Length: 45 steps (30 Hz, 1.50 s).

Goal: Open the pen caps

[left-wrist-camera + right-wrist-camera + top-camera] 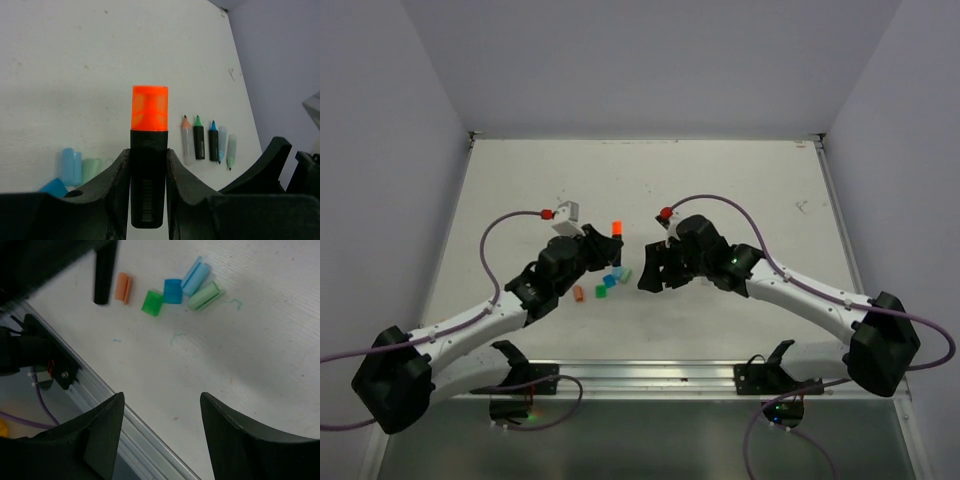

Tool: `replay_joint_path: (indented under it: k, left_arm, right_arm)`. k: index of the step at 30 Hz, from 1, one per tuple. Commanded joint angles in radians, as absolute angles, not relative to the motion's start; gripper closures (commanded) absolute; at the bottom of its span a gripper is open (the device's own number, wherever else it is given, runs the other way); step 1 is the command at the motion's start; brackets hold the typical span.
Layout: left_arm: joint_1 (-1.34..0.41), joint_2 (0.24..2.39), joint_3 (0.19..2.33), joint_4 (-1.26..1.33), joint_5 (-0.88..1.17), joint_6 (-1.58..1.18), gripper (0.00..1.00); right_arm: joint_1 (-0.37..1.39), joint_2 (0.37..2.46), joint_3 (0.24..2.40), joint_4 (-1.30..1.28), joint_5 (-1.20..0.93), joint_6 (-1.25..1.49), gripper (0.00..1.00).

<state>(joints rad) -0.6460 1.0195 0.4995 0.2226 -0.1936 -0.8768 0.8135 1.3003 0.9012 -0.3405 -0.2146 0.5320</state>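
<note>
Your left gripper (pixel 148 162) clamps the black marker (pixel 148 195), its orange cap (pixel 149 108) standing clear beyond the fingertips. Your right gripper (pixel 161 407) has its fingers apart, loose caps (pixel 173 291) lying on the table (pixel 250 340) beyond.

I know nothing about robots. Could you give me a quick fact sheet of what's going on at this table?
Left gripper: shut on an upright black marker, its orange cap on
Right gripper: open, empty, above the table
Loose caps on table: pale-orange cap, green cap, blue cap, light blue cap, mint cap
Uncapped markers: five lying in a row
Left to open: one cap, on the held marker
</note>
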Motion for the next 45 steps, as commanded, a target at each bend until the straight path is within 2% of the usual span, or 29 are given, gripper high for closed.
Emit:
replay_joint_path:
  k: [1, 8, 19, 25, 45]
  left_arm:
    - [-0.797, 1.086, 0.566, 0.304, -0.379, -0.93, 1.0]
    - [-0.997, 1.118, 0.58, 0.281, -0.535, -1.046, 1.0]
    - [-1.141, 1.161, 0.653, 0.147, -0.741, -1.209, 1.0]
    - [-1.184, 1.164, 0.672, 0.112, -0.805, -1.267, 1.0]
    - [-1.22, 1.195, 0.718, 0.045, -0.868, -1.273, 1.0]
  right_arm:
    - [0.841, 1.211, 0.871, -0.226, -0.232, 0.563, 0.34]
    - [0.853, 1.114, 0.76, -0.135, -0.109, 0.646, 0.35]
    - [0.865, 1.081, 0.703, -0.057, -0.043, 0.646, 0.42]
    - [0.864, 1.077, 0.684, -0.005, -0.021, 0.652, 0.49]
    - [0.871, 0.994, 0.672, 0.041, -0.1, 0.703, 0.5]
